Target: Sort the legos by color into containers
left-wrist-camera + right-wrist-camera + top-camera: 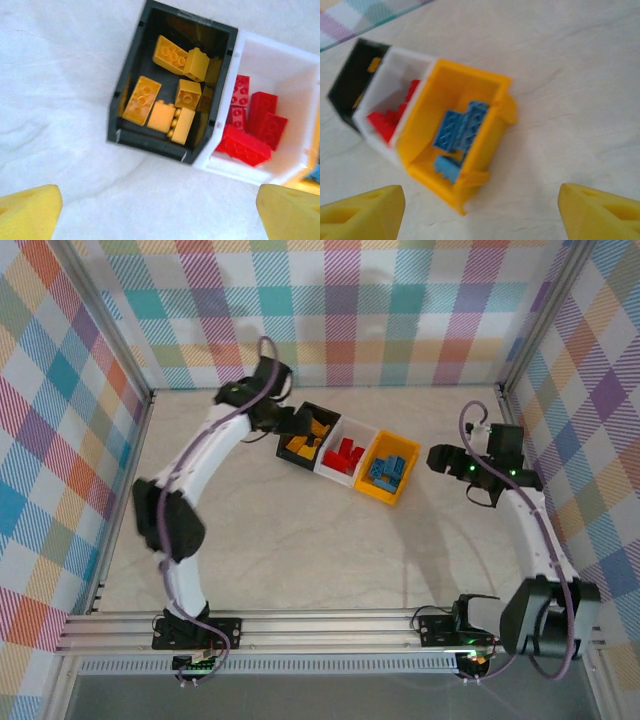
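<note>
Both your left pincer (160, 215) and right pincer (480, 212) gape wide, empty. The black plastic bin (125, 90) holds yellow-orange plastic studded bricks (142, 100), the white bin (280, 55) red bricks (250, 135), the yellow-orange bin (470, 80) blue bricks (462, 127). Lowering a pincer could clip a rim, shoving the joined row. Piled bricks hide any beneath.

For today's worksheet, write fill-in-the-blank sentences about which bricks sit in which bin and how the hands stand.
The yellow bricks lie in the ____ bin.
The white bin holds ____ bricks.
The blue bricks lie in the ____ bin.
The left hand and right hand are both ____.
Missing words: black, red, yellow, open.
</note>
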Controlling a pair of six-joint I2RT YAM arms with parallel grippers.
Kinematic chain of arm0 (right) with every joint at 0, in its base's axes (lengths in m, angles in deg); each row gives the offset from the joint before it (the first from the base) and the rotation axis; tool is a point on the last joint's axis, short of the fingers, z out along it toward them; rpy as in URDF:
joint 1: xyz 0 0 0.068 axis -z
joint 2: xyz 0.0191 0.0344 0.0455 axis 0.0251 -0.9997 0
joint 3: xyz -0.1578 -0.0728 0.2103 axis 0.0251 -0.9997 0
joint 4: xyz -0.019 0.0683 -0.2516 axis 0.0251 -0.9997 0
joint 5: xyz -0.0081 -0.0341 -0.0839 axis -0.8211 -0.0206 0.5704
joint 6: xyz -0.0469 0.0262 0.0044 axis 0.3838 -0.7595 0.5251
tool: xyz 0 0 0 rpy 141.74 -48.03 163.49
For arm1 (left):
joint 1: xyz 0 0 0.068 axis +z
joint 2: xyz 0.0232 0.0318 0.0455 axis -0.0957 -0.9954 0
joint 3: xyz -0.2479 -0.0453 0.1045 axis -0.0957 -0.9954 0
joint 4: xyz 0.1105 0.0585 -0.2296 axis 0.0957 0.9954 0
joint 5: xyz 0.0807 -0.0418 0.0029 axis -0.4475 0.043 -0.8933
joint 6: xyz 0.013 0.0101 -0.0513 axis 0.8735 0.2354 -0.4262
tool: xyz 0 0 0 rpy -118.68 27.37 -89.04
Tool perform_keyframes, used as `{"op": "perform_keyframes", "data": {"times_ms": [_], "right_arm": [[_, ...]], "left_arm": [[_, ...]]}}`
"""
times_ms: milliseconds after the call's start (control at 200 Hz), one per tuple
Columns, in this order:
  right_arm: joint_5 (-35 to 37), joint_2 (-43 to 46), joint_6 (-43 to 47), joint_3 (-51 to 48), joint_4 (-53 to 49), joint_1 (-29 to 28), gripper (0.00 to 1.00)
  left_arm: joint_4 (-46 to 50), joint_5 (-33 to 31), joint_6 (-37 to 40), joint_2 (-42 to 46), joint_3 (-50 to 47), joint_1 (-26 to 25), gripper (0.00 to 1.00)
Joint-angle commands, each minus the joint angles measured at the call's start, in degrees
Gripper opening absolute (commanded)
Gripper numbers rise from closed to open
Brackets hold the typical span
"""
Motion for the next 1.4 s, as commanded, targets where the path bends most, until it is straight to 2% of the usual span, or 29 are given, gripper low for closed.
{"op": "perform_keyframes", "data": {"times_ms": [0, 80, 165, 245, 390, 495, 650, 905, 1055, 1190, 1270, 1395], "right_arm": [[-0.8, -4.9, 5.6, -1.4, 7.4, 1.4, 0.8], [0.5, -8.8, 5.8, -3.1, 13.3, 1.5, 0.81], [0.6, -12.7, 5.4, -5.3, 20.6, 1.5, 0.81], [0.5, -15.4, 5.4, -7.0, 26.0, 1.6, 0.82], [0.1, -18.1, 6.3, -8.7, 30.7, 1.5, 0.82], [-0.6, -19.3, 6.7, -9.2, 31.6, 1.6, 0.82], [-1.4, -20.3, 5.7, -10.2, 34.1, 1.5, 0.83], [-1.7, -22.1, 6.4, -8.8, 33.2, 1.2, 0.83], [-2.1, -22.9, 6.8, -8.7, 32.7, 1.0, 0.83], [-1.9, -23.7, 7.1, -8.3, 31.9, 0.6, 0.83], [-2.0, -24.2, 7.3, -7.6, 31.3, 0.4, 0.83], [-1.8, -25.5, 7.6, -6.4, 31.3, 0.4, 0.83]], "left_arm": [[-1.5, -0.9, -5.9, 8.1, -10.5, 2.4, 1.0], [-2.8, -2.9, -8.3, 14.7, -19.1, 3.0, 1.0], [-3.3, -8.3, -10.4, 20.7, -26.5, 4.4, 1.0], [-6.9, -11.0, -8.9, 26.4, -34.2, 7.3, 1.0], [-21.8, -13.9, -3.2, 36.4, -50.4, 12.8, 1.0], [-35.6, -18.1, 1.7, 41.0, -63.1, 14.2, 1.0], [-60.8, -15.7, 8.1, 41.7, -78.1, 16.2, 1.0], [-75.5, -12.0, 13.4, 27.3, -80.2, 17.2, 1.0], [-79.9, -8.4, 15.3, 21.9, -77.6, 17.3, 1.0], [-77.5, -5.6, 15.1, 19.6, -74.9, 17.6, 1.0], [-85.8, -1.8, 14.3, 19.6, -78.1, 17.6, 1.0], [-95.2, -5.4, 12.6, 18.3, -83.0, 17.7, 1.0]]}}
